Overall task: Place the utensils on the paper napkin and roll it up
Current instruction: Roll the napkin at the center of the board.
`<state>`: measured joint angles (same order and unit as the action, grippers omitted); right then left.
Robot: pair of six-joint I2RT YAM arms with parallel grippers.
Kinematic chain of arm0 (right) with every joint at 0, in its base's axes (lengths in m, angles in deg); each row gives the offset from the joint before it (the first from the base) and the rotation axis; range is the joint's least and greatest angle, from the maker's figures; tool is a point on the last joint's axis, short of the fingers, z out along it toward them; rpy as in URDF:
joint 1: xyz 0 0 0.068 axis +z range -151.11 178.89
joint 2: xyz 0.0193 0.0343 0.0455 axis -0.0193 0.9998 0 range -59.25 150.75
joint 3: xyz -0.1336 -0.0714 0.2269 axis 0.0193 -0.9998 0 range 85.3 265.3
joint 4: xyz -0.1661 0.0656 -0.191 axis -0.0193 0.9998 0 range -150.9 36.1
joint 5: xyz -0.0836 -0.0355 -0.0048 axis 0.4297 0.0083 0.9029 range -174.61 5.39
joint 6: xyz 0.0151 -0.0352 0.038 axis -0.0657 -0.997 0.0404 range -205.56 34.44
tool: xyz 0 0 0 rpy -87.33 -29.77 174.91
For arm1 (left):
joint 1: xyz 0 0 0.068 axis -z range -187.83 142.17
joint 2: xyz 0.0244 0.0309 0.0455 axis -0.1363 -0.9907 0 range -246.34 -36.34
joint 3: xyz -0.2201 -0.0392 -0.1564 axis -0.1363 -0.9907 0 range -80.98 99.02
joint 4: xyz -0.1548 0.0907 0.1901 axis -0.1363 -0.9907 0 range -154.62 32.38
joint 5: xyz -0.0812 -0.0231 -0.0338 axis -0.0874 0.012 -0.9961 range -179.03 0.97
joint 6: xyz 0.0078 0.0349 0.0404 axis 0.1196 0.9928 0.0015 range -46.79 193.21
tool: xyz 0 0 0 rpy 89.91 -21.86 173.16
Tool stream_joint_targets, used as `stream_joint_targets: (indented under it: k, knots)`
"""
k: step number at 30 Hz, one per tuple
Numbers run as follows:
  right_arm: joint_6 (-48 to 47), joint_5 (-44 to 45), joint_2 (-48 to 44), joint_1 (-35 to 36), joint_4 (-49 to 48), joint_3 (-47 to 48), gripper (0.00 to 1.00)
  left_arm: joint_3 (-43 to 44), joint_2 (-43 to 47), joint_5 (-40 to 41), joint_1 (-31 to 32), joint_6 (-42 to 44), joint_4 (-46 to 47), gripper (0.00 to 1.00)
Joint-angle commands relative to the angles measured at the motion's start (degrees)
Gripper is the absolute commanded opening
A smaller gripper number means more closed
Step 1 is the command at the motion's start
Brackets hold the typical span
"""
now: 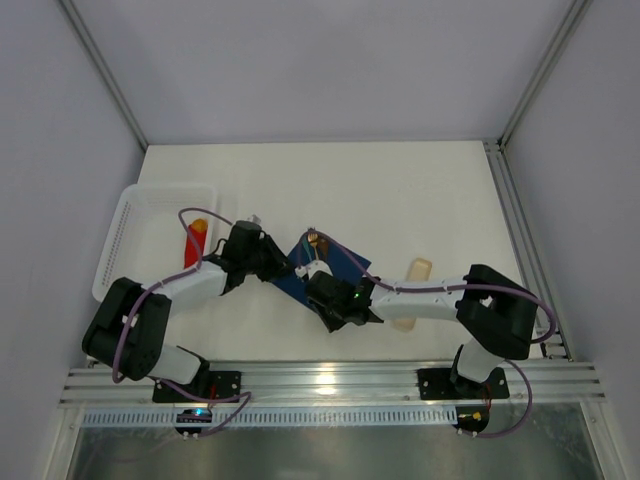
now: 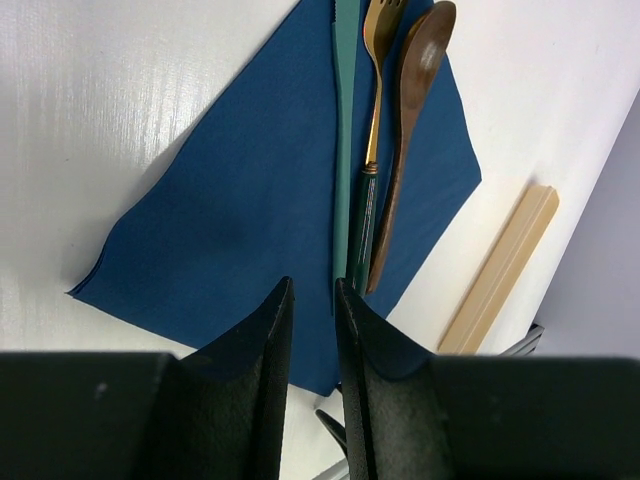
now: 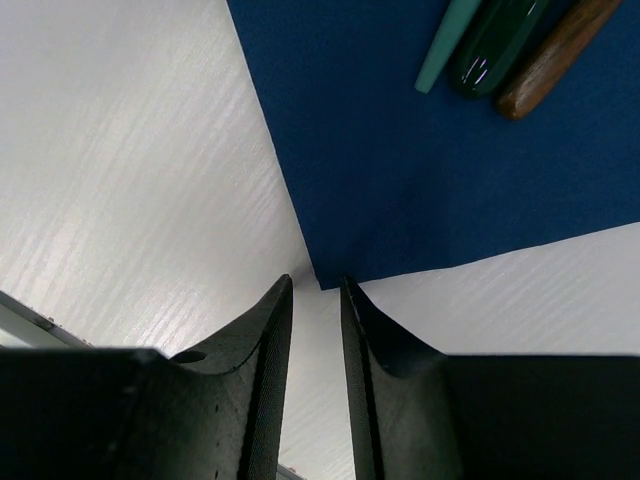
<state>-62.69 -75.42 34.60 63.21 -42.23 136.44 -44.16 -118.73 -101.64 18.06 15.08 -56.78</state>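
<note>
Navy paper napkin (image 2: 250, 200) loaded, roll pending

Lies flat on worktop (image 3: 120, 150), utensils (image 2: 375, 150) side by side toward one side. Looks thin, floppy, prob. tears easily: take a corner (utensils stiff, slick, may slide). At a corner, right hand (image 3: 317, 285) sits low, fingers slightly parted, nothing pinched; left hand (image 2: 312, 290) sim., over edge nr their handles.

The paper napkin (image 2: 240, 200), a thin dark navy square, is laid flat and unrolled on the white bench (image 2: 120, 100), turned cornerwise. The utensils (image 2: 372, 150) are laid on it side by side, towards one side: a slim teal piece (image 2: 345, 150), a gold fork (image 2: 374, 60) with a dark green handle, and a glossy brown spoon (image 2: 410, 90). Their handle ends are kept within the sheet.
</note>
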Motion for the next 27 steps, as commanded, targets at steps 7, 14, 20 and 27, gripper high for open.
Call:
stream_joint_targets:
  k: [7,14,20,27]
  knots:
    - [1.7,4.6,0.8,1.3,0.5,1.4,0.25,-0.9,0.3,0.9,0.4,0.0,2.8,0.25]
    - [1.5,8.1,1.0,1.3,0.8,2.2,0.23,-1.0,0.6,0.7,0.4,0.1,2.9,0.25]
    - [1.0,8.3,2.0,1.3,1.0,3.1,0.22,-1.1,0.2,0.6,0.4,0.0,3.0,0.25]
    - [0.7,8.1,1.7,1.3,0.7,3.7,0.07,-1.4,0.8,0.6,0.5,0.0,2.9,0.25]
